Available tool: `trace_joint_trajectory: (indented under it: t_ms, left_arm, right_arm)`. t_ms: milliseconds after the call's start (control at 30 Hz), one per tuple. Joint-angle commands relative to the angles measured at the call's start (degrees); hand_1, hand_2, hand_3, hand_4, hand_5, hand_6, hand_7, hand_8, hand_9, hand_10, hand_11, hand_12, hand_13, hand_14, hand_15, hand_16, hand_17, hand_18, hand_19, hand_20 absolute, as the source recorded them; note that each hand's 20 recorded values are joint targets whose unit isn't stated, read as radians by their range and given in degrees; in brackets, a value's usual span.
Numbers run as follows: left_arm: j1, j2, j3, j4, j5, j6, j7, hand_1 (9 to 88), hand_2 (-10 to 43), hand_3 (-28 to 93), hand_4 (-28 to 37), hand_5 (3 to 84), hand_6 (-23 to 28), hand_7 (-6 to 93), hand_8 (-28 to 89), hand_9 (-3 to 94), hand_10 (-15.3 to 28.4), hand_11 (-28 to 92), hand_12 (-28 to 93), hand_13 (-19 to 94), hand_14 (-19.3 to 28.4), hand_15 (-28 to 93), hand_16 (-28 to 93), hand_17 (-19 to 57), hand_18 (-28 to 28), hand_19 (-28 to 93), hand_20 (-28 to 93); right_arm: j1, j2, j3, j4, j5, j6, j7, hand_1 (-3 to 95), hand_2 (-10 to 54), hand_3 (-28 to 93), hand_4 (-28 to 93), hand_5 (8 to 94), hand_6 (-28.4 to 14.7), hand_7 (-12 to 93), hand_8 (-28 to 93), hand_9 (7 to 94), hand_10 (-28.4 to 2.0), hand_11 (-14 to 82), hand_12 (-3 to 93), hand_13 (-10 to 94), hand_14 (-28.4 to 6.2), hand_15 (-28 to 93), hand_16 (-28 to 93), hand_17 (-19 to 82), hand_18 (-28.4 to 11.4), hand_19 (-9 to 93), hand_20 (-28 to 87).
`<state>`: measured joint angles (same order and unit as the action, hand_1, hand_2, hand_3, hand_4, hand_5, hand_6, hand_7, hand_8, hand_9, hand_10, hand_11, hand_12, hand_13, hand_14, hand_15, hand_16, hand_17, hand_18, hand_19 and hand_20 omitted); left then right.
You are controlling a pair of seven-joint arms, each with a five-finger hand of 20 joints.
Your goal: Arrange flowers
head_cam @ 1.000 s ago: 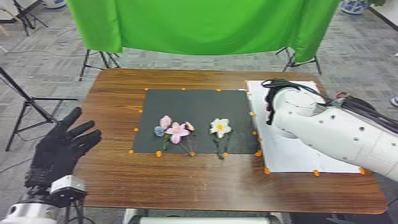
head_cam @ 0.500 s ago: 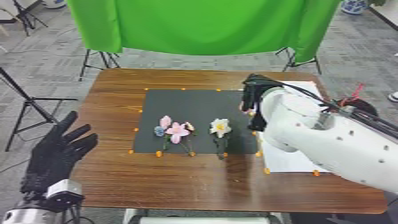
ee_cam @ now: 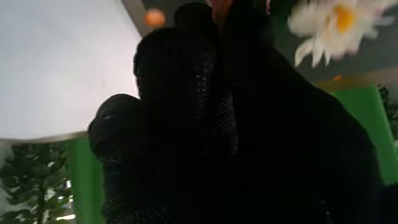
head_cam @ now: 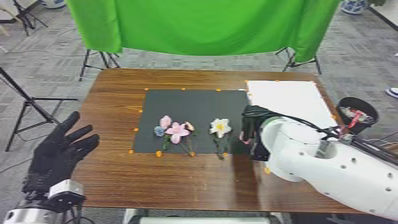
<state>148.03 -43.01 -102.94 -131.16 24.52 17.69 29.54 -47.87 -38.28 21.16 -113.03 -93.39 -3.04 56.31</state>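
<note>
With my right hand, in black knitted fabric, I am pinching a peach-pink flower at the fingertips, the fingers close together and bent toward the thumb. I am holding this hand over the right-hand edge of the dark, flat mat, beside the smooth white sheet. My left hand is hanging well apart, off the left side of the table, its black-gloved fingers relaxed and spread, with nothing in them.

On the mat, a white flower is lying with pointed, layered petals around a yellow middle, its thin green stem running toward the near edge. To its left, a large pink flower is opening into a star of broad petals, and a slim pink bud and a small, round blue flower are sitting just beside it. The table is showing brown wood grain around the mat, and small orange markers are dotting the mat's borders.
</note>
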Motion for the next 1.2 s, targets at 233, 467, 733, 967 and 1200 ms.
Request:
trace_joint_trajectory:
  t_ms: [233, 467, 733, 967, 1200]
  left_arm:
    - [0.48, 0.43, 0.40, -0.12, -0.65, 0.96, 0.49, 28.9, 6.4, 62, -20.1, 31.5, 7.3, 6.3, -7, 28.7, 19.4, 25, 12, 21, 28.4, 57, -12, -4.5, 28.4, 63, -15]
    - [0.06, -0.25, 0.37, -0.02, 0.02, 0.61, -0.32, 28.9, 6.4, 62, -20.2, 31.6, 7.4, 6.4, -7, 28.8, 19.4, 25, 12, 21, 28.4, 57, -12, -4.5, 28.4, 63, -15]
    - [-0.39, 0.25, 0.80, 0.08, -0.09, 0.55, -0.36, 29.0, 6.5, 62, -20.2, 31.6, 7.4, 6.4, -7, 28.8, 19.5, 25, 12, 21, 28.4, 57, -12, -4.5, 28.4, 63, -15]
    - [-0.30, -0.44, 0.64, 0.11, 0.31, 0.34, -0.82, 29.1, 6.5, 62, -20.1, 31.7, 7.5, 6.3, -7, 28.8, 19.5, 25, 12, 21, 28.4, 57, -12, -4.5, 28.4, 63, -15]
    - [-0.62, -1.33, 0.60, 0.08, 1.08, 0.01, -1.53, 29.0, 6.5, 62, -20.0, 31.7, 7.5, 6.3, -7, 28.8, 19.5, 24, 12, 21, 28.4, 57, -12, -4.5, 28.4, 63, -15]
  right_arm:
    - [-0.82, -0.91, 0.41, -1.16, -0.08, 0.26, -1.17, 62.5, -9.5, 72, -28, 77.9, -1.6, 28, 9, 93.1, -9.1, 8.6, 33.8, 86, -4.6, 58, 17, 58, -14.1, 93, 28]
    - [-1.62, -0.69, 1.00, -2.93, -1.56, 1.26, -1.94, 62.4, -9.5, 72, -28, 77.6, -1.4, 28, 9, 93.1, -9.0, 8.6, 33.5, 86, -4.7, 58, 17, 58, -14.1, 93, 28]
    - [-1.19, -2.30, -0.43, -1.49, -1.16, 0.76, -0.93, 61.9, -9.5, 73, -28, 77.5, -1.6, 27, 8, 92.9, -9.2, 8.6, 33.7, 86, -5.0, 58, 17, 58, -14.5, 93, 28]
    - [-1.09, -2.12, -0.19, -0.48, 0.33, 0.92, 0.15, 59.5, -9.5, 72, -27, 75.6, -3.2, 23, 6, 91.0, -9.8, 9.5, 32.1, 84, -5.5, 58, 16, 57, -14.1, 93, 24]
    - [-1.83, -1.57, 1.52, -1.51, 0.70, -0.33, 0.78, 52.7, -9.5, 72, -25, 67.2, -4.1, 17, 0, 86.9, -12.3, 15.3, 26.0, 85, -5.8, 54, 15, 59, -12.2, 93, 13]
